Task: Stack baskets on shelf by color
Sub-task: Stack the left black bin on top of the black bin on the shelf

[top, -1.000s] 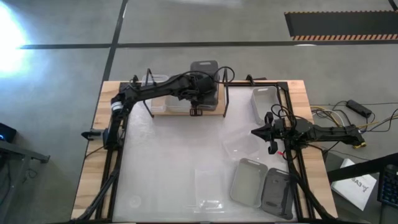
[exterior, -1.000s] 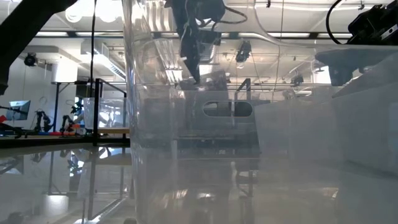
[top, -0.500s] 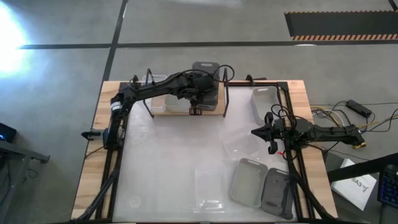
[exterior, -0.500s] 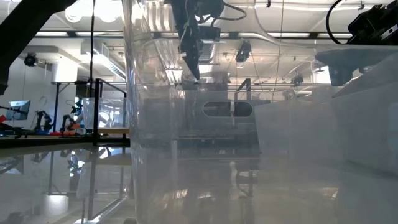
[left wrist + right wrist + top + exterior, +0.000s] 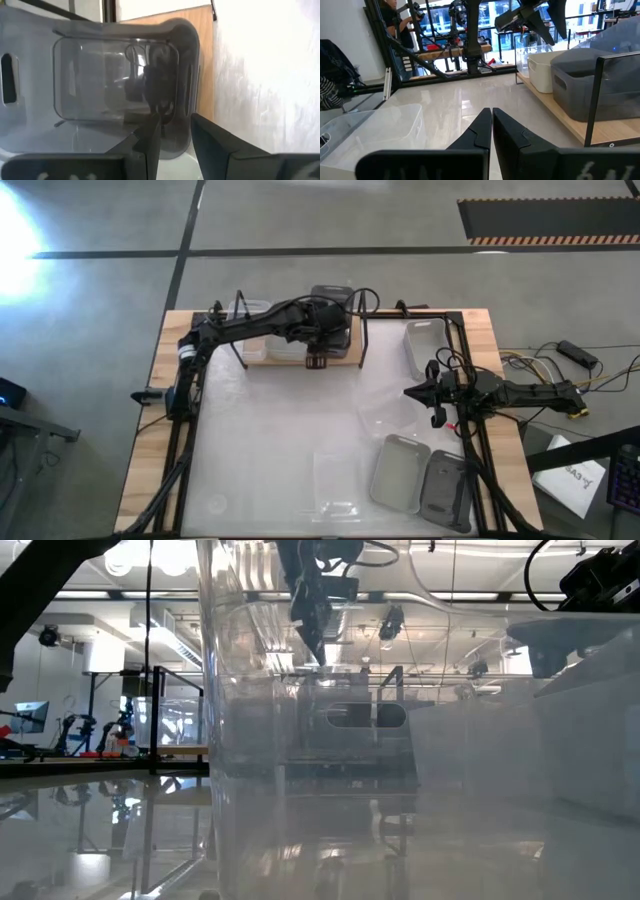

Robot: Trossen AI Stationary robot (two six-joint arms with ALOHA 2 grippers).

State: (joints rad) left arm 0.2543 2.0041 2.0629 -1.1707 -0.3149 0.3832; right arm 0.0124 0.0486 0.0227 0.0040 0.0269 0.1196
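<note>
A dark grey basket (image 5: 331,305) stands on the right part of the shelf (image 5: 285,358) at the table's far edge. A translucent white basket (image 5: 256,330) stands to its left on the same board. My left gripper (image 5: 175,120) is open over the dark grey basket's near wall, one finger inside the basket and one outside. In the high view my left gripper (image 5: 317,361) shows at the shelf's near edge. My right gripper (image 5: 408,393) waits shut and level at the table's right side, holding nothing. My left gripper straddles the dark grey basket's near wall (image 5: 189,100), slanting down from above toward the far edge. Whether either finger touches the wall, I cannot tell. The basket sits upright on the shelf.
A translucent basket (image 5: 425,345) lies at the far right and another (image 5: 390,415) under the right arm. A light grey basket (image 5: 400,472) and a dark grey one (image 5: 445,490) lie at the near right. One more translucent basket (image 5: 335,480) sits near the front. Black rods (image 5: 364,330) rise from the shelf.
My left gripper has opened over the dark grey basket's near wall and has let go of it. The arm has stayed in place. The basket has settled down on the shelf.
</note>
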